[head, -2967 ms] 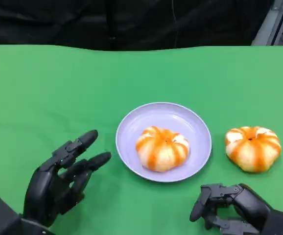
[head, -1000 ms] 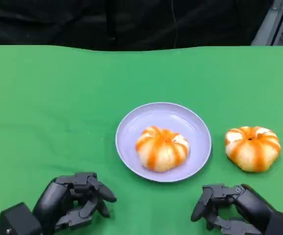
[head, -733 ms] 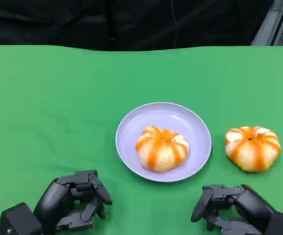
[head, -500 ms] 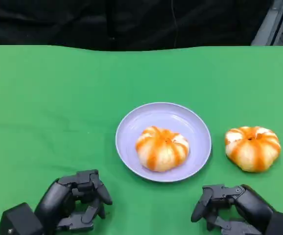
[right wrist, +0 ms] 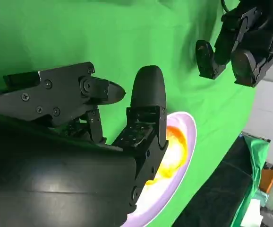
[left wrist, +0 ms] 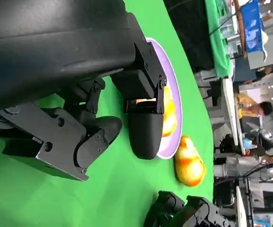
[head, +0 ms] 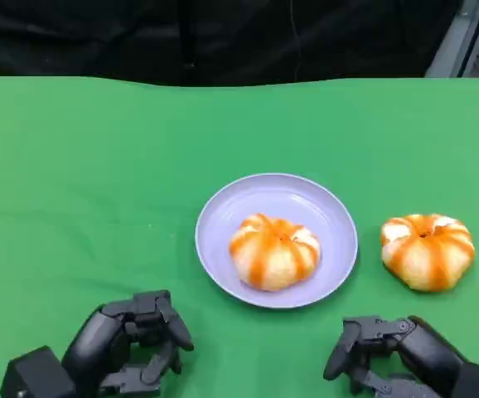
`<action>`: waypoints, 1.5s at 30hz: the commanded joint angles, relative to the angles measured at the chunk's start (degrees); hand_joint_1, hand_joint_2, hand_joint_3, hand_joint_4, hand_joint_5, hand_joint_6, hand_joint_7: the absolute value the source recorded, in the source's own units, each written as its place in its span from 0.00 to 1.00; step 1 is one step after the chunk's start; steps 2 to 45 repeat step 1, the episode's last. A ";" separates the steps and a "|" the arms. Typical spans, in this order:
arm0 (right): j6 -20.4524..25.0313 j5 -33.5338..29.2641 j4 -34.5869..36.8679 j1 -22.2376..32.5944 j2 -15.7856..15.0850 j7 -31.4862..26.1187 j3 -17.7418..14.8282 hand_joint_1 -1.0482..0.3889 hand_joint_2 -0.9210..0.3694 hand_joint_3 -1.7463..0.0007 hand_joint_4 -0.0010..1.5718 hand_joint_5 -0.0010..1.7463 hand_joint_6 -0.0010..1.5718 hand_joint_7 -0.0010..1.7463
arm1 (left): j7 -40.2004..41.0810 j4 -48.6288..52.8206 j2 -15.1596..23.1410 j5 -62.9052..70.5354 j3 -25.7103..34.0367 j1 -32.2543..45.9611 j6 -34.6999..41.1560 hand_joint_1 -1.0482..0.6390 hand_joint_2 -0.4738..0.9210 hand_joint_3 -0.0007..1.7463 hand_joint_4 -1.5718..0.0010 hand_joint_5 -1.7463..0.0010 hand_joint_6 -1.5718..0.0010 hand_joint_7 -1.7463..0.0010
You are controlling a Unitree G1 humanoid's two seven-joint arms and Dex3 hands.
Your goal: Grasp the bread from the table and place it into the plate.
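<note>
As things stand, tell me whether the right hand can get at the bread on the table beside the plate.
Probably yes. The bread lies on bare green table just ahead of the right hand, apart from the plate, with nothing between them. The fingers are curled in and would have to spread first.

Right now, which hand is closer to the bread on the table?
Right. The right hand sits just in front of the bread on the table; the left hand is far across, past the plate.

Lavender plate [head: 223, 217] mid green table [head: 74, 166], striped bread [head: 273, 251] on it. Second bread [head: 427, 250] right of plate, apart. Left hand [head: 123, 344] and right hand [head: 393, 352] near edge, fingers curled, holding nothing.
</note>
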 commanded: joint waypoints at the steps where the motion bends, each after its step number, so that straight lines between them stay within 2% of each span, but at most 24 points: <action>1: 0.11 0.91 -0.70 0.38 -1.25 0.11 -0.55 0.72 0.00 0.74 0.44 0.86 0.49 0.60 | 1.01 -0.24 0.89 0.79 -0.46 0.70 -1.74 0.61 0.74 0.62 0.53 0.06 0.47 0.26; 45: 0.11 0.91 -0.70 0.38 -1.25 0.11 -0.55 0.72 0.00 0.74 0.44 0.86 0.49 0.60 | 1.01 -0.24 0.89 0.79 -0.46 0.70 -1.74 0.61 0.74 0.62 0.53 0.06 0.47 0.26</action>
